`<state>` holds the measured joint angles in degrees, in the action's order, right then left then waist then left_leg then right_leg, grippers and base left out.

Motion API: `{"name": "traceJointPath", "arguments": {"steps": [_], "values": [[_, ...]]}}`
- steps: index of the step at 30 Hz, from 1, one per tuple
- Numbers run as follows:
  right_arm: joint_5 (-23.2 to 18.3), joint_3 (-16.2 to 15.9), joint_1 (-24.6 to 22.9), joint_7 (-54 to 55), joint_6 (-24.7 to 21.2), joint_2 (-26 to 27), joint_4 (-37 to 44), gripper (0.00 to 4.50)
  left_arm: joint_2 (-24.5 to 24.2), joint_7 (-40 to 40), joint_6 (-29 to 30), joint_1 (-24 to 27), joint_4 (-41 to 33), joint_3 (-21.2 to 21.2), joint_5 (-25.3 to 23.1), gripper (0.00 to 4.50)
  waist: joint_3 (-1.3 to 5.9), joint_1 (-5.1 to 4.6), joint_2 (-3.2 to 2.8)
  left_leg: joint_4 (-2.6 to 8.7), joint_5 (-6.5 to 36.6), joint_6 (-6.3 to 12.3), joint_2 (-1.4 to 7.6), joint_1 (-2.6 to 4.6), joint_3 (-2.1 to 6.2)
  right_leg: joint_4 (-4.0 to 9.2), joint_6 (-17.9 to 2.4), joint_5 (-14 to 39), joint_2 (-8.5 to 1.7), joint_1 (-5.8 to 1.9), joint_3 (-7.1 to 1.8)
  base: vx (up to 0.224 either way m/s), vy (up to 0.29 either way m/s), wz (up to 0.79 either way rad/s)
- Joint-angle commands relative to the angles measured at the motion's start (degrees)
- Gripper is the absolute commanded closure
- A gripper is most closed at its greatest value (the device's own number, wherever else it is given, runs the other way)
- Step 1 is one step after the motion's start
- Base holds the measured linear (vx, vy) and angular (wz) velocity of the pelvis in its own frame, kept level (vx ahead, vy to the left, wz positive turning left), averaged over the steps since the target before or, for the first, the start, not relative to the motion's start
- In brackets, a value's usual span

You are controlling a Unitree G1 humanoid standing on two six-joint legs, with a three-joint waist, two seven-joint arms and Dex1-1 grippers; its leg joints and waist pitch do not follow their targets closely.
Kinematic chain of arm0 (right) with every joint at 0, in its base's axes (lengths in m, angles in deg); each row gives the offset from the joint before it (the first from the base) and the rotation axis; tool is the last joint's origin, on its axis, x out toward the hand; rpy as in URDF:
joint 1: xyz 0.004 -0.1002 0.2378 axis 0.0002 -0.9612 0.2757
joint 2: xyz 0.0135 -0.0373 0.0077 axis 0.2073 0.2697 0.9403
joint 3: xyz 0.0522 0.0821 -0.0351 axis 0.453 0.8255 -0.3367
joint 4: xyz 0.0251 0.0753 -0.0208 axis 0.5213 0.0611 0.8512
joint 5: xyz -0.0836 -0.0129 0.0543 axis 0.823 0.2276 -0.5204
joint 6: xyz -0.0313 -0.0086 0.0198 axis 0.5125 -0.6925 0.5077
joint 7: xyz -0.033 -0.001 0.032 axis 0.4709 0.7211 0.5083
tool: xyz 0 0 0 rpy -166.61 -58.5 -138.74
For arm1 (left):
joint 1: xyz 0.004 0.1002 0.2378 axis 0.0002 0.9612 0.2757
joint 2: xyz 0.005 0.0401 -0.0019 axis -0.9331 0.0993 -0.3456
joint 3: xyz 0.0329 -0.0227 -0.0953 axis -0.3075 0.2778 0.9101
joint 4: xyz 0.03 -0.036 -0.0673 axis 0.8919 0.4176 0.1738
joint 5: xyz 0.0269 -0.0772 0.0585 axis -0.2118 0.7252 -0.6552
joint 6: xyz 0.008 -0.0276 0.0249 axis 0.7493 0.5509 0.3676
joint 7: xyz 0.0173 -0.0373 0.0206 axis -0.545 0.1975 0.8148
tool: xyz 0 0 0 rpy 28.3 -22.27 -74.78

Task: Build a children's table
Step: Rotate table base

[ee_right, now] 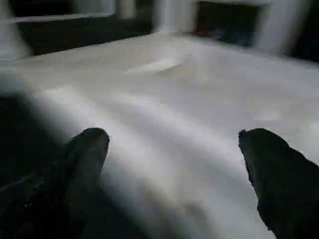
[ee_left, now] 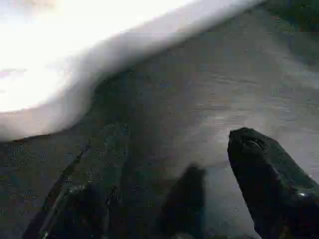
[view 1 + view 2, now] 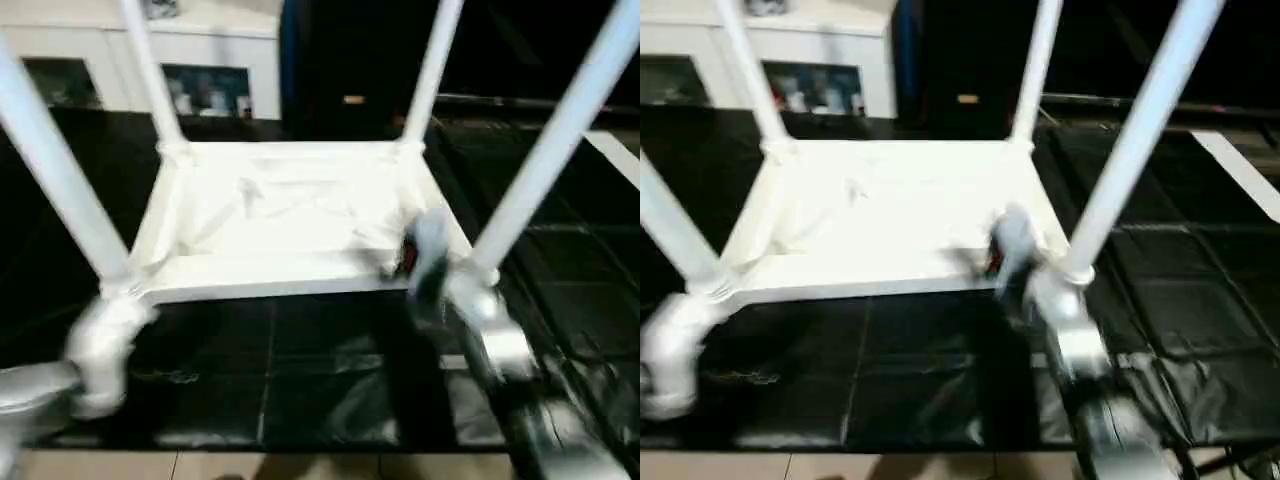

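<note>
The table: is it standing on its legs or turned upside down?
Upside down: the tabletop lies on the black surface, underside up, and four legs rise from its corners.

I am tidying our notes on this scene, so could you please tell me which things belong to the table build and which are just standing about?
Job:
- white plastic rectangular tabletop, upside down
- four white tubular legs, standing in its corners

Standing about:
- white cabinet with glass doors
- black worktable covering

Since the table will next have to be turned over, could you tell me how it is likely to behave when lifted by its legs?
The children's table lies upside down with all four legs standing in its corner sockets. It looks like hollow plastic, so probably light for its bulk. The long legs would give leverage, so it may swing or tip, and a leg might pull out if only pushed in.
</note>
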<state>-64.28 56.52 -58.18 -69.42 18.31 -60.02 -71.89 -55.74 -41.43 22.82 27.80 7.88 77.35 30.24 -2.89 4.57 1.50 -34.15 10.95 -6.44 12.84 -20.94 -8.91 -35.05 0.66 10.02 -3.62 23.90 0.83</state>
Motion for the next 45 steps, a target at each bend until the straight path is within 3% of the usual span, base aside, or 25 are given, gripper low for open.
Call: {"name": "traceJointPath", "arguments": {"steps": [1, 2, 4, 6, 8, 10, 11, 13, 14, 17, 22, 23, 24, 25, 26, 27, 28, 32, 33, 36, 37, 38, 41, 42, 45], "values": [[-1.63, -0.97, -1.96, -3.95, -3.15, -3.03, 5.46, 0.00, -1.04, 1.60, 0.30, -2.18, 1.92, 2.80, 0.69, 0.92, 2.77, -0.13, -1.32, 4.96, 20.04, 1.06, -0.46, 1.05, -0.93, 4.21, -10.05, 16.90, -1.34, -1.72, -0.86, 0.000, 0.000, 0.00], [-1.64, -1.00, -2.05, -4.03, -3.21, -3.11, 5.57, 0.00, -1.07, 1.63, 0.29, -2.24, 2.00, 2.87, 0.70, 0.92, 2.71, 0.15, -1.46, 5.04, 20.50, 0.68, -0.59, 0.87, -0.84, 4.29, -9.54, 17.96, -1.50, -1.89, -0.92, 0.000, 0.000, 0.00], [-2.15, -1.49, -5.61, -7.25, -7.84, -5.91, 10.23, 0.00, -3.00, 2.02, -1.34, -4.13, 5.30, 4.90, 1.64, 0.92, 2.77, 0.41, -2.02, 5.05, 20.88, 0.38, -0.69, 0.92, -0.67, 4.38, -8.89, 18.36, -1.52, -1.90, -1.03, 0.000, 0.000, 0.00], [-1.89, -1.70, -6.88, -8.22, -9.67, -6.98, 12.04, 0.00, -3.66, 1.67, -3.08, -4.61, 6.66, 5.12, 1.92, 0.92, 2.75, 0.30, -1.65, 5.16, 20.92, 0.19, -0.71, 0.66, -0.56, 4.44, -8.79, 18.46, -1.60, -2.12, -0.99, 0.000, 0.000, 0.00], [-0.59, -1.53, -7.04, -7.04, -10.31, -7.06, 11.46, 0.00, -3.57, 0.88, -3.76, -5.85, 7.51, 5.03, 2.85, 0.92, 2.73, 0.22, -1.80, 5.13, 22.24, -0.36, -0.74, 0.93, -0.48, 4.66, -9.11, 20.16, -1.70, -1.80, -0.95, 0.000, 0.000, 0.00], [0.69, -1.23, -7.33, -3.83, -13.24, -7.30, 11.79, 0.00, -3.32, -0.14, -4.23, -7.94, 9.04, 4.66, 3.69, 0.92, 2.82, 0.22, -2.32, 5.14, 21.78, -0.87, -0.78, 0.95, -0.38, 4.48, -9.42, 19.62, -1.76, -1.88, -0.99, 0.000, 0.000, 0.00], [0.69, -1.23, -7.33, -3.83, -13.24, -7.30, 11.79, 0.00, -3.32, -0.14, -4.23, -7.94, 9.04, 4.66, 3.69, 0.92, 2.78, 0.21, -2.02, 5.07, 21.88, -1.04, -0.82, 1.12, -0.48, 4.58, -9.56, 19.58, -1.66, -1.76, -0.98, 0.000, 0.000, 0.00], [0.96, -0.96, -7.23, -1.28, -14.72, -7.17, 12.21, 0.00, -2.72, 1.45, -4.02, -10.81, 11.84, 4.12, 2.37, 0.57, 2.91, 0.14, -2.08, 4.89, 21.45, -1.25, -0.92, 1.12, -0.50, 4.37, -9.75, 18.65, -1.67, -1.96, -0.97, 0.000, 0.000, 0.00], [0.87, -0.88, -7.40, -1.24, -15.17, -7.19, 12.86, 0.00, -2.66, 1.88, -4.04, -11.27, 12.42, 4.04, 2.31, 0.50, 2.67, 0.20, -2.43, 5.07, 22.02, -1.40, -0.85, 1.05, -0.41, 4.39, -9.66, 19.38, -1.65, -1.90, -0.94, 0.000, 0.000, 0.00], [0.49, -0.66, -7.67, -1.22, -15.78, -7.01, 13.76, 0.00, -2.40, 1.90, -4.39, -11.72, 12.92, 4.00, 2.72, 0.13, 2.86, 0.13, -2.26, 4.98, 21.61, -1.30, -0.87, 1.08, -0.42, 4.44, -9.51, 19.31, -1.67, -2.02, -0.97, 0.000, 0.000, 0.00], [1.14, -0.62, -7.96, -0.32, -17.74, -5.78, 15.48, 0.00, -1.14, 3.43, -6.58, -14.56, 16.33, 2.67, 2.92, 0.04, 3.17, 0.18, -2.41, 4.92, 19.50, -1.24, -0.76, 1.01, -0.46, 3.94, -10.67, 14.76, -1.66, -2.18, -0.94, 0.000, 0.000, 0.00], [1.29, -0.87, -7.90, 0.09, -18.08, -5.38, 15.53, 0.00, -0.57, 4.46, -7.46, -15.76, 17.66, 2.54, 2.57, 0.04, 3.11, 0.17, -2.18, 4.89, 19.40, -1.16, -0.84, 0.98, -0.53, 4.03, -10.63, 14.96, -1.59, -2.20, -0.92, 0.000, 0.000, 0.00], [1.35, -0.96, -7.88, 0.22, -18.14, -5.27, 15.50, 0.00, -0.35, 4.76, -7.70, -16.13, 18.00, 2.57, 2.54, 0.04, 3.10, 0.27, -2.35, 4.90, 19.49, -1.34, -0.81, 1.08, -0.51, 4.01, -10.56, 15.17, -1.64, -2.11, -0.93, 0.000, 0.000, 0.00], [2.18, -1.74, -7.59, 1.21, -18.32, -4.54, 14.76, 0.00, 1.60, 6.28, -9.09, -18.88, 19.98, 3.34, 3.32, 0.04, 3.13, 0.23, -2.00, 4.89, 19.35, -1.30, -0.83, 1.02, -0.55, 4.06, -10.46, 15.17, -1.62, -2.22, -0.90, 0.000, 0.000, 0.00], [2.18, -1.74, -7.59, 1.21, -18.32, -4.54, 14.76, 0.00, 1.60, 6.28, -9.09, -18.88, 19.98, 3.34, 3.32, 0.04, 3.13, 0.42, -2.23, 4.86, 19.40, -1.59, -0.82, 1.25, -0.59, 4.14, -10.53, 15.44, -1.72, -2.05, -0.94, 0.000, 0.000, 0.00], [2.58, -2.12, -7.36, 1.80, -18.37, -4.24, 14.22, 0.00, 2.55, 6.13, -9.49, -20.13, 20.82, 3.74, 4.22, 0.04, 3.14, 0.34, -1.65, 4.89, 19.00, -1.57, -0.80, 1.08, -0.59, 4.11, -10.52, 15.39, -1.83, -2.22, -0.94, 0.000, 0.000, 0.00], [2.92, -2.36, -7.11, 2.40, -18.36, -3.89, 13.62, 0.00, 3.27, 5.56, -9.65, -21.07, 21.44, 3.89, 5.12, 0.04, 3.19, 0.44, -1.93, 4.96, 18.33, -1.87, -0.79, 0.88, -0.51, 3.92, -10.47, 15.18, -1.92, -2.38, -0.97, 0.000, 0.000, 0.00], [4.69, -2.04, -5.68, 6.05, -17.97, -2.26, 10.51, 0.00, 4.96, 2.90, -8.28, -23.14, 22.12, 4.09, 8.49, 0.04, 3.19, 0.26, -1.62, 4.95, 17.98, -2.21, -0.85, 0.77, -0.56, 3.92, -10.40, 15.68, -1.95, -2.39, -1.00, 0.000, 0.000, 0.00], [5.84, -0.81, -3.90, 9.81, -17.83, -0.34, 7.05, 0.00, 5.64, -0.72, -7.09, -24.19, 22.18, 3.66, 11.87, 0.04, 3.29, 0.23, -1.09, 4.85, 16.72, -2.15, -0.97, 0.76, -0.74, 3.84, -10.57, 15.35, -2.05, -2.31, -1.10, 0.000, 0.000, 0.00], [6.46, 0.35, -2.27, 12.68, -17.78, 1.25, 4.28, 0.00, 5.70, -4.40, -5.88, -24.53, 21.45, 2.97, 14.88, 0.04, 3.29, 0.21, -1.39, 4.94, 16.80, -2.87, -0.89, 0.94, -0.72, 3.77, -10.83, 15.12, -1.98, -2.14, -1.05, 0.000, 0.000, 0.00], [6.82, 0.53, -1.42, 13.57, -17.43, 1.85, 3.14, 0.00, 5.36, -6.60, -4.21, -24.23, 20.21, 2.64, 16.83, 0.04, 3.20, 0.10, -0.64, 4.93, 17.22, -2.64, -0.86, 0.97, -0.90, 3.85, -10.70, 14.96, -1.89, -2.09, -1.09, 0.000, 0.000, 0.00], [7.04, 0.49, -0.99, 13.96, -17.11, 2.13, 2.54, 0.00, 5.13, -7.84, -3.22, -24.03, 19.54, 2.47, 17.92, 0.04, 3.28, 0.28, -1.09, 5.02, 16.77, -2.85, -0.86, 0.93, -0.78, 3.57, -10.69, 15.15, -2.06, -2.22, -1.11, 0.000, 0.000, 0.00], [7.50, 0.18, -0.05, 14.60, -16.59, 2.60, 1.34, 0.00, 4.26, -10.73, -0.07, -22.80, 17.09, 1.85, 20.81, 0.04, 3.27, 0.16, -1.10, 4.96, 16.73, -2.94, -0.76, 1.03, -0.89, 3.43, -10.95, 13.05, -1.93, -2.18, -1.06, 0.000, 0.000, 0.00], [7.85, 0.02, 1.07, 15.25, -16.48, 3.01, 0.19, 0.00, 3.19, -13.31, 2.65, -20.31, 13.25, 0.10, 22.89, 0.04, 3.25, 0.11, -0.71, 5.00, 16.51, -2.71, -0.76, 0.93, -0.93, 3.47, -10.94, 12.77, -1.88, -2.29, -1.05, 0.000, 0.000, 0.00], [8.53, 0.42, 3.46, 16.34, -15.76, 4.26, -2.59, 0.00, 2.18, -15.89, 6.23, -16.05, 6.58, -3.84, 25.56, 0.04, 3.08, -0.33, -0.81, 5.20, 16.60, -2.85, -0.62, 0.61, -0.84, 3.23, -11.07, 13.16, -1.94, -2.38, -1.05, 0.000, 0.000, 0.00]]}}
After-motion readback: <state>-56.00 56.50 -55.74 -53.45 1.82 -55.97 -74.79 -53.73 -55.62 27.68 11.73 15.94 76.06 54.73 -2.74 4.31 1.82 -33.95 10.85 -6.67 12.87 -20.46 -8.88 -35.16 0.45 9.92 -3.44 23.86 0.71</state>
